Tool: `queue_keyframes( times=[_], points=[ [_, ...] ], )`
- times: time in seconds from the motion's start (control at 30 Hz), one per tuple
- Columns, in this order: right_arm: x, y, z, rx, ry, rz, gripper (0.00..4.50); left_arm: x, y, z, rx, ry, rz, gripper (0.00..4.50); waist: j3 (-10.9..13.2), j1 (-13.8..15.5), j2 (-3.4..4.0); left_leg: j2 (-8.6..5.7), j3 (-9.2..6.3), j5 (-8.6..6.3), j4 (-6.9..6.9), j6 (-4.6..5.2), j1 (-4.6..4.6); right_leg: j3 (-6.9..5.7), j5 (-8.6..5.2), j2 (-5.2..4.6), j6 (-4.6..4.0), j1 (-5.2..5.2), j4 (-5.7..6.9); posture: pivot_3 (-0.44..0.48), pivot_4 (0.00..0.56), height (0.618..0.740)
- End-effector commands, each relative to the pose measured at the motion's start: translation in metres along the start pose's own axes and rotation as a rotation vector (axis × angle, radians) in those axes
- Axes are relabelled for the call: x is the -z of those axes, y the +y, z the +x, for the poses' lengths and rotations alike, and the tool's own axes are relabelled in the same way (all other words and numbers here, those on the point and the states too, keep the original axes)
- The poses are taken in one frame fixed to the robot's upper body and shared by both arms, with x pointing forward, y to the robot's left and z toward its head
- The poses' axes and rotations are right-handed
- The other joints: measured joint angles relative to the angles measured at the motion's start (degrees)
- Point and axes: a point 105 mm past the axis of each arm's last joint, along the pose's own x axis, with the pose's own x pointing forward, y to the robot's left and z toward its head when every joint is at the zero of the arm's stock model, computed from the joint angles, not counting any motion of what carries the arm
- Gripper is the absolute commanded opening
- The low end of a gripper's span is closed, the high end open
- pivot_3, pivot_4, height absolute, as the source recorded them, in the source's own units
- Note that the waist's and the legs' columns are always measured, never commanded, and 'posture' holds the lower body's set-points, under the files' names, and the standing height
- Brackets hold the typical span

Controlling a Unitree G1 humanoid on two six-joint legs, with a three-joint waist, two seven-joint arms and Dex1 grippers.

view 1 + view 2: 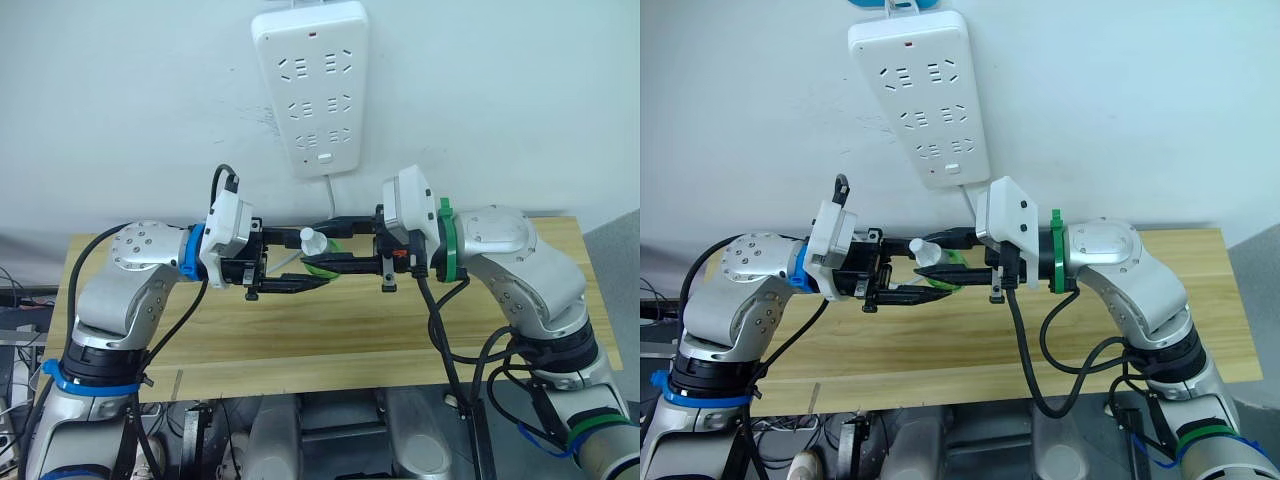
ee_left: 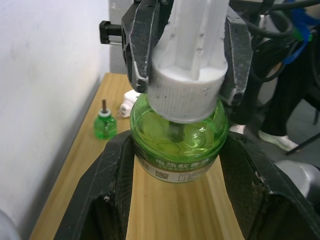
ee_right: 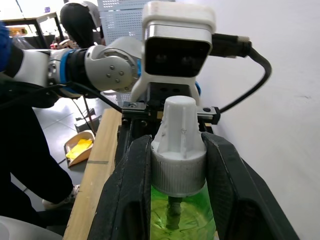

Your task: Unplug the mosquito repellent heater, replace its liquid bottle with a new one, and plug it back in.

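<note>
Green bottle, new one: the small round translucent green bottle with a whitish ribbed screw cap [image 2: 181, 135] is held in the air between the two arms, above the pale wooden table top [image 1: 330, 340], in front of the white wall [image 1: 500, 90].
Left gripper: the left gripper [image 2: 177, 165] has its two black fingers pressed against the green body of the bottle, one on each side, just below the cap.
Right gripper: the right gripper [image 3: 175, 165] has its two black fingers pinching the whitish screw cap [image 3: 178, 150] from both sides; in the left wrist view the same fingers [image 2: 142, 45] show clamped on the cap from the far end.
Bottle pose: cap end up, green end down, held roughly upright between the two arms.
Label: a printed paper band with a small square code runs round the lower part of the green body.
Old bottle: the small round capless translucent green bottle with a thin dark wick [image 2: 105, 125] stands upright on the table near the wall.
Heater: the small white rounded plastic plug-in heater [image 2: 129, 100] lies on the table just beside the capless bottle, partly hidden behind the held bottle.
Power strip: the long white power strip [image 1: 312, 85] is fixed to the wall above the grippers, slightly tilted, its white cord [image 1: 331, 195] running down from its lower end.
</note>
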Motion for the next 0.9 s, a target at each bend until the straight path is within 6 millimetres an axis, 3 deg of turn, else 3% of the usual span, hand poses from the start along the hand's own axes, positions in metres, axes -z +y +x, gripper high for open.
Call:
queue_keyframes(
  times=[0.03,0.63,0.87,0.9],
  points=[
    [-0.001,0.026,0.007,-0.172,-0.014,-0.024,1.12,-0.015,0.001,-0.006,0.014,-0.041,0.037,2.19,0.00,0.00,0.00,0.00,0.00,0.00,0.00,0.00,0.00,0.00,0.00,0.00,0.00,0.00,0.00,-0.149,0.418,0.730],
    [-0.002,0.026,0.004,-0.216,-0.006,-0.033,1.12,-0.016,0.003,-0.008,0.028,-0.029,0.073,2.19,0.00,0.01,0.00,0.00,-0.01,0.00,0.05,0.00,0.00,-0.01,0.00,0.00,0.00,0.00,0.05,-0.147,0.420,0.730],
    [-0.011,0.011,0.000,-0.094,-0.018,0.017,3.52,-0.015,0.008,-0.013,-0.080,-0.030,0.136,2.19,0.00,-0.06,0.00,0.01,-0.01,0.00,0.07,0.00,0.00,-0.01,0.00,0.00,0.00,0.00,0.06,-0.148,0.420,0.730],
    [-0.011,0.010,-0.001,-0.068,-0.014,0.021,3.52,-0.014,0.007,-0.013,-0.095,-0.028,0.137,2.19,0.00,-0.07,0.00,0.01,-0.02,0.00,0.06,0.00,0.00,-0.01,0.00,0.00,0.00,0.00,0.07,-0.149,0.420,0.730]
  ],
)
